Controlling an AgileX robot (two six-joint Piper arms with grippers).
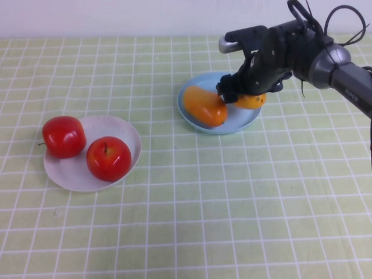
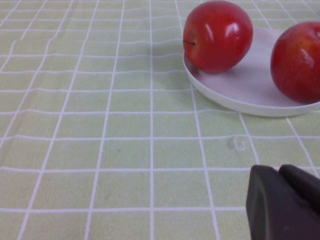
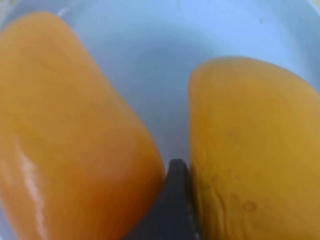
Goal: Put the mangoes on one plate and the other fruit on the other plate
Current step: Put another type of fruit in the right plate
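both mangoes (image 1: 204, 106) are seen on the blue plate (image 1: 189, 115), the right gripper (image 1: 241, 90) spread around the far one; the left gripper (image 2: 285, 202) is parked clenched. a finger (image 3: 172, 200) wedged between them could drag one out when lifted.

Quick count: two mangoes, one (image 1: 204, 106) to the left of the other (image 1: 251, 101), and two red apples, one (image 1: 64, 136) left of the second (image 1: 108, 158). Two plates as well, a light blue one (image 1: 241, 124) and a white one (image 1: 72, 171).
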